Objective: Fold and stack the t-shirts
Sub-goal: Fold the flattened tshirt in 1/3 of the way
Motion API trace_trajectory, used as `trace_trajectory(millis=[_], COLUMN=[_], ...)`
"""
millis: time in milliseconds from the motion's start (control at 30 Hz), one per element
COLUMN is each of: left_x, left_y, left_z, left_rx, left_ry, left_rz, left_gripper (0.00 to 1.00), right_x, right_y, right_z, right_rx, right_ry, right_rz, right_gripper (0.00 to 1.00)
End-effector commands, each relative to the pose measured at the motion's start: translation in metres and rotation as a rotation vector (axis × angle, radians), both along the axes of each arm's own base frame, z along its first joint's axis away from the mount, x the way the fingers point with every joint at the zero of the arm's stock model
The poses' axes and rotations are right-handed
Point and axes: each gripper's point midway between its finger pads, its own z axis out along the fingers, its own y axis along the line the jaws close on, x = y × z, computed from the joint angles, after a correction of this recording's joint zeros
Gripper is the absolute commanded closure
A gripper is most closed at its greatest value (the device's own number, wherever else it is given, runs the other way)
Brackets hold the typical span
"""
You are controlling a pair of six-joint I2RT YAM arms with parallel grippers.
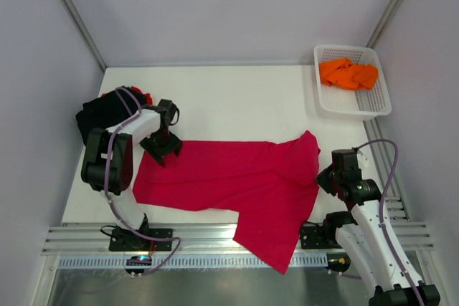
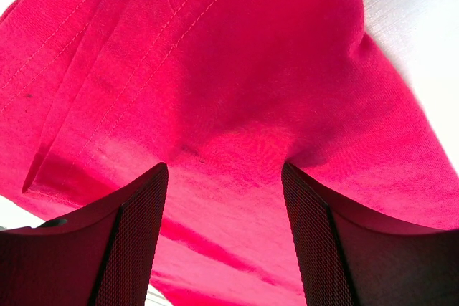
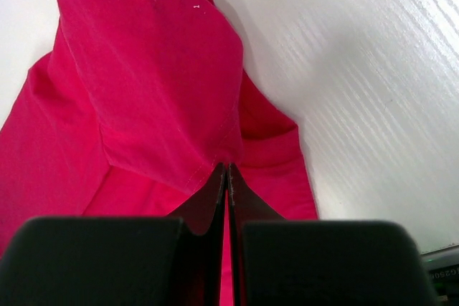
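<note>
Early days: the crimson shirt [image 1: 229, 177] lies unfolded on the desk [image 1: 237, 98]. The left end effector [image 2: 224, 177] is wide above it and the right end effector [image 3: 228, 168] pinches its edge. An orange shirt [image 1: 348, 73] waits in the basket [image 1: 380, 105].

The light is bright and even, coming from above. In the top view the white tabletop [image 1: 237, 98] looks almost washed out, and shadows are soft. In the left wrist view the stitching of the crimson t-shirt [image 2: 237, 91] is sharp, while the dark fingers [image 2: 136, 249] of the left hand [image 2: 224, 170] are slightly blurred. In the right wrist view the tabletop has a pale glare.
</note>
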Motion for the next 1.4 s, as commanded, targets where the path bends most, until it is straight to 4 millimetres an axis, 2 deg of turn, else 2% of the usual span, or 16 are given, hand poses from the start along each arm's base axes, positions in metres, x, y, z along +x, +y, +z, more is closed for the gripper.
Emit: trace_trajectory(millis=[0,600,867,900,967,1067,1167,1367], left_x=[0.008,0.014,0.012,0.012,0.011,0.011,0.01,0.01], left_y=[-0.004,-0.006,-0.006,-0.006,-0.005,-0.004,-0.004,-0.004], left_z=[0.003,0.007,0.008,0.009,0.009,0.01,0.011,0.015], left_rx=[-0.012,-0.019,-0.019,-0.018,-0.015,-0.012,-0.009,-0.012], left_ry=[-0.025,-0.035,-0.033,-0.035,-0.031,-0.032,-0.031,-0.04], left_rz=[0.011,0.017,0.013,0.013,0.013,0.008,0.007,0.008], left_gripper=[0.33,0.34,0.34,0.34,0.34,0.34,0.34,0.34], right_x=[-0.003,-0.021,-0.029,-0.03,-0.033,-0.038,-0.039,-0.023], right_y=[0.005,0.013,0.017,0.017,0.017,0.011,0.008,0.007], right_z=[0.004,0.02,0.017,0.016,0.013,0.013,0.022,0.038], right_rx=[0.044,0.119,0.152,0.151,0.143,0.11,0.087,0.068], right_ry=[-0.008,-0.011,-0.004,-0.002,0.013,0.034,0.017,-0.045], right_rz=[-0.025,-0.041,-0.039,-0.036,-0.029,-0.035,-0.025,-0.008], right_gripper=[0.97,0.97,0.97,0.93,0.68,0.59,0.59,0.59])
